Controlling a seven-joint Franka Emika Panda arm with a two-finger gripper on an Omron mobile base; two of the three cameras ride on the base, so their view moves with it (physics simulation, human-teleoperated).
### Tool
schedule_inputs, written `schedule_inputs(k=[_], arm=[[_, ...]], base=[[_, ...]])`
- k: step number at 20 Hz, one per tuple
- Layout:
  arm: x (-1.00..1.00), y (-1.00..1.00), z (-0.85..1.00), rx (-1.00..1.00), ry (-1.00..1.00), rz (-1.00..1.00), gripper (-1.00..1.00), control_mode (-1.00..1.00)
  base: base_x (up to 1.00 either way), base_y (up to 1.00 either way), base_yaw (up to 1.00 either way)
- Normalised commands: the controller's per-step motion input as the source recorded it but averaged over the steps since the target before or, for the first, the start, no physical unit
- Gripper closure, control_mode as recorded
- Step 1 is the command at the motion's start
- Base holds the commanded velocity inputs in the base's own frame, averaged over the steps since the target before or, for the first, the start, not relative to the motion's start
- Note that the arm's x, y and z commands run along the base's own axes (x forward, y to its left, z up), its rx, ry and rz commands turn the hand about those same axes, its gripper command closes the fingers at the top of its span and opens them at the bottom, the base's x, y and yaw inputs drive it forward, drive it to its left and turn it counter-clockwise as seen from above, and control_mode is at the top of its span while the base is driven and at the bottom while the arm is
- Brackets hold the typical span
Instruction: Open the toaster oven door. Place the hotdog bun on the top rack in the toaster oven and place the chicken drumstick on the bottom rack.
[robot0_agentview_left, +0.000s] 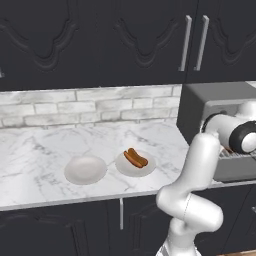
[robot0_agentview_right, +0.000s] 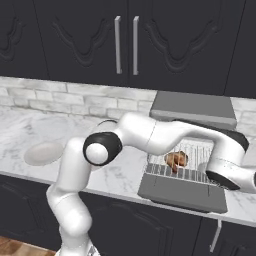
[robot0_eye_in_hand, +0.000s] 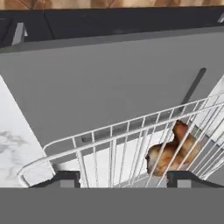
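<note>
- Boxy grey metal toaster oven (robot0_agentview_right: 192, 111): its grey rectangular door (robot0_agentview_right: 182, 194) lies folded down flat in front of it, so the opening step reads as done.
- Lumpy golden-brown chicken drumstick (robot0_agentview_right: 176, 159): rests inside the oven on a thin silver wire rack (robot0_eye_in_hand: 113, 140); judged the bottom rack, though which of the two it is cannot be told for certain.
- Elongated orange-brown hotdog bun (robot0_agentview_left: 135, 158): on a white plate (robot0_agentview_left: 122, 165) on the marble counter, well left of the oven; its placement remains.
- Two-finger gripper (robot0_eye_in_hand: 123, 178): fingertips stand apart at the rack's front edge, grasping nothing.
- Hidden: the oven's knobs and upper interior, behind the arm.
</note>
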Motion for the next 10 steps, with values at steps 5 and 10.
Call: schedule_inputs(k=[5,10], arm=[[-1.00,0.09,0.07,-0.13,-0.61,0.00,-1.00,-1.00],[-1.00,0.46,0.31,-0.20,-0.52,0.03,-1.00,-1.00]], base=[[0.00,0.00,0.00],[0.00,0.00,0.00]])
